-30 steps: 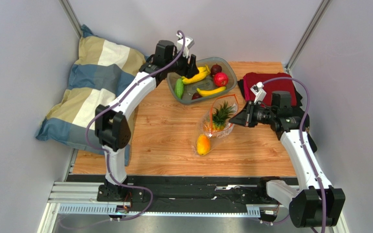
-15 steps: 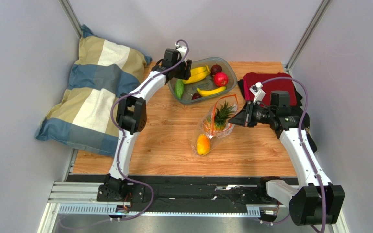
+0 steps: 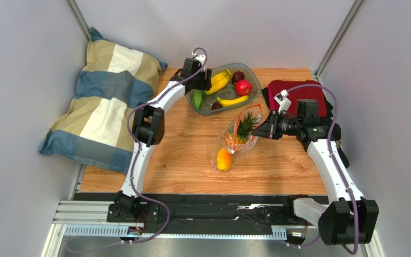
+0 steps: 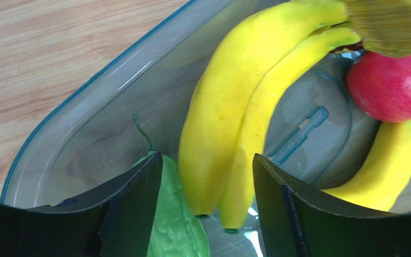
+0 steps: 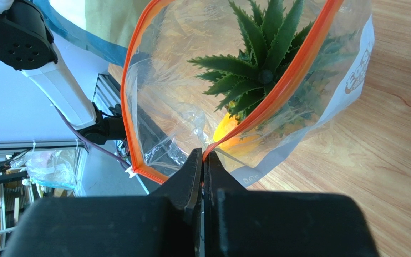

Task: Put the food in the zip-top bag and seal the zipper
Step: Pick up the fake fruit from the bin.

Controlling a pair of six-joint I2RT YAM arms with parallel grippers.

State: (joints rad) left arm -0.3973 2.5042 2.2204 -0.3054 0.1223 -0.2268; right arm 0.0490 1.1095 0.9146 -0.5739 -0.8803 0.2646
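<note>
Bananas (image 4: 229, 123) lie in tray (image 4: 84, 139), straight ahead of left gripper (image 4: 207, 184), long axis running away from it, near tips between spread fingers (image 4: 132, 209); cucumber (image 4: 173, 230) just beside. Left arm nearer by far. Right gripper (image 5: 202, 160) pinched tight on zipper (image 5: 131, 96), lifting bag (image 5: 165, 118) mouth wide, bottom on tabletop (image 3: 181, 155), pineapple (image 5: 261, 75) inside. Next likely: close on bananas, carry rightward to bag mouth

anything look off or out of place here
Nothing spilled or damaged. The zip-top bag sits askew, its mouth held open by the right gripper pinching the zipper, pineapple inside. The striped pillow lying against the wall at the table's left edge is the odd item.
</note>
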